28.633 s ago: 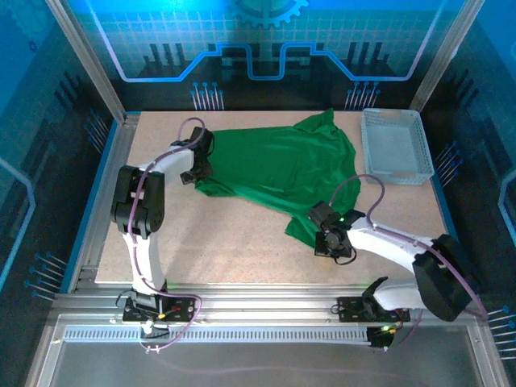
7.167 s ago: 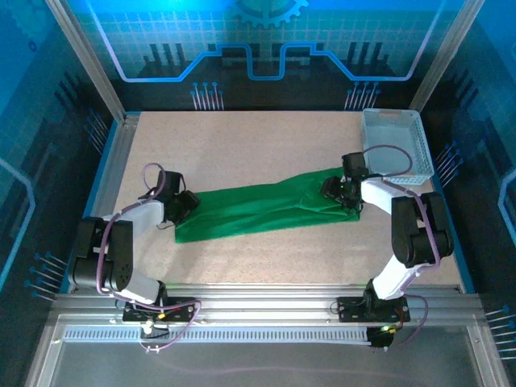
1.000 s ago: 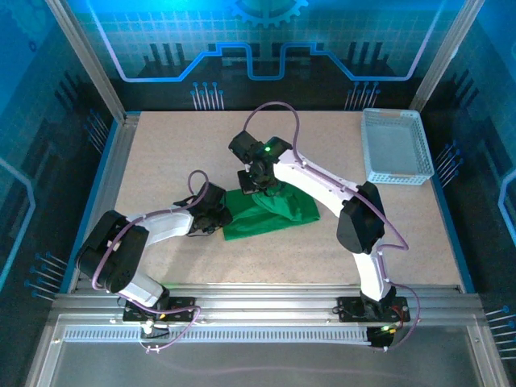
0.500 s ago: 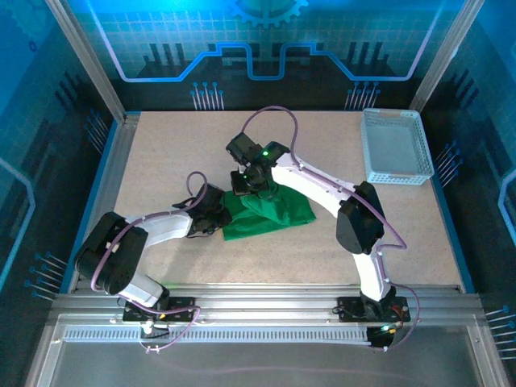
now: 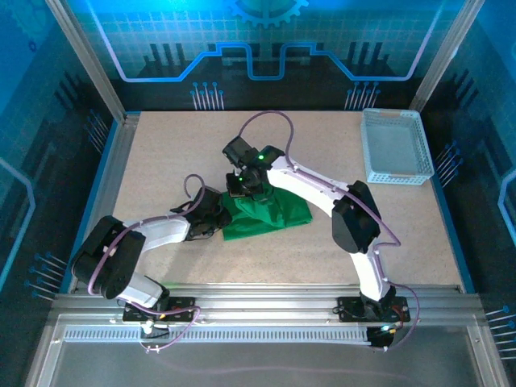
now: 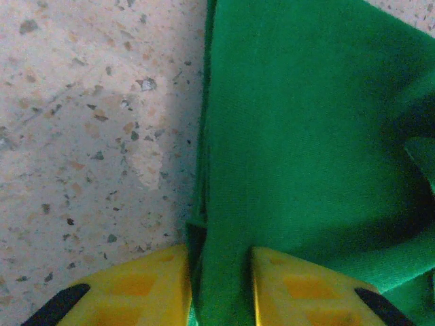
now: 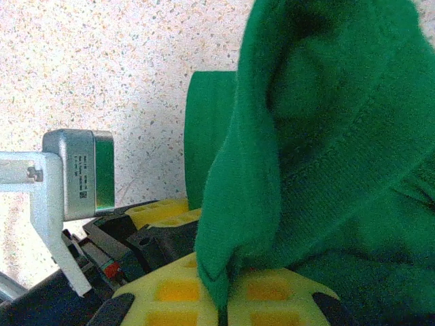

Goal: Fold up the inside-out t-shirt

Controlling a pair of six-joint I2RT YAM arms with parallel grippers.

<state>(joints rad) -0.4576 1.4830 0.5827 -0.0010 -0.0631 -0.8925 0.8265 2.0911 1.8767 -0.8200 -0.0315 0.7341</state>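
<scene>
On speckled tabletop (image 5: 161, 153), left pincer (image 6: 221, 285) open around edge of green t-shirt (image 5: 274, 214), right pincer clamped on it.

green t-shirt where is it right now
Top view: the bright green cloth t-shirt lies folded near the table's centre, left pincer open and right pincer gripping cloth at its left end, left of the white plastic mesh basket.

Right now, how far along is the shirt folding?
Done: the t-shirt lies as a compact folded bundle. In hand: the left gripper is open around its left edge, and the right gripper holds a flap of cloth at that same end. Left: lay that flap down, let go, probably smooth it.
</scene>
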